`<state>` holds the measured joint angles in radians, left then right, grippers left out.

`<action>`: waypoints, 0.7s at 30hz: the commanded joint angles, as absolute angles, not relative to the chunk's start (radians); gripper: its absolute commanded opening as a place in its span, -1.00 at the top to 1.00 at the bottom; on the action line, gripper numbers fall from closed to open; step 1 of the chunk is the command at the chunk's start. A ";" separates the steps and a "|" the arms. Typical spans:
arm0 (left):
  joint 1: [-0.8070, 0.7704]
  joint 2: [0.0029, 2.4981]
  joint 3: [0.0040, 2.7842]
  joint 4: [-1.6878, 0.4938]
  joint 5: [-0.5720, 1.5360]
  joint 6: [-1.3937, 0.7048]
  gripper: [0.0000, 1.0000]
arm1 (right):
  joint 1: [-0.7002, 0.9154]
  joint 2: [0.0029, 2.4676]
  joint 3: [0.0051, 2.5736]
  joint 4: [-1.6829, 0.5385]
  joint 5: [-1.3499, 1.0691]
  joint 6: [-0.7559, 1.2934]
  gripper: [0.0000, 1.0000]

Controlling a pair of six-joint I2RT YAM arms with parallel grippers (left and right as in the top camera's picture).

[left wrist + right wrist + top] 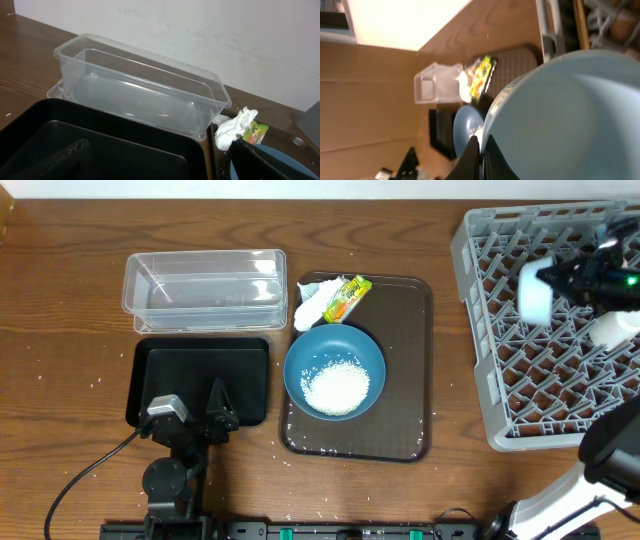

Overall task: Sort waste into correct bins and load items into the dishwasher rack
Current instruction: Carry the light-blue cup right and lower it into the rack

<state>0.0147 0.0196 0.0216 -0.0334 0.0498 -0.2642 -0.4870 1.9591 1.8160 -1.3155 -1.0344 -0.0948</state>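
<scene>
Rack: the grey lattice dish rack point(500, 370) fills the right side of the table point(60, 300), well apart from the bins.
Serving tray: the dark-brown tray point(405, 380) lies at the centre, between the bins and the rack.
Clear tub: the see-through plastic tub point(205, 288) sits upright at upper left, just beside the tray's top-left corner; nothing shows inside it.
Black bin: the shallow black bin point(245, 375) lies directly in front of the tub, their long sides nearly touching.
Dark-blue bowl: the big bowl point(305, 360) stands upright on the left half of the tray.
Light-blue bowl: the small bowl point(560, 115) is held on its side above the rack's upper rows – its hollow faces the right wrist camera.
Right gripper: the right gripper point(481, 152) has its fingers pressed together on the light-blue bowl's rim, one inside and one outside.
Left gripper: the left gripper point(195, 408) hangs over the near edge of the black bin, fingers spread wide and holding nothing.
Tissue: the crumpled white tissue point(312, 305) rests on the tray's top-left corner, beside the tub.
Wrapper: the yellow-green snack wrapper point(347, 298) lies against the tissue's right side.
Rice: the white rice point(335, 388) is heaped in the dark-blue bowl – a few stray grains dot the tray and table.
</scene>
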 commanded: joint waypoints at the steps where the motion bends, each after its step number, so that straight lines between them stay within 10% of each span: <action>1: 0.010 0.018 0.004 -0.067 0.041 -0.255 -0.82 | -0.493 2.003 1.810 -1.364 -1.087 -0.178 0.98; 21: 0.010 0.018 0.004 -0.067 0.042 -0.255 -0.82 | -0.592 2.041 1.810 -1.438 -1.082 -0.185 0.98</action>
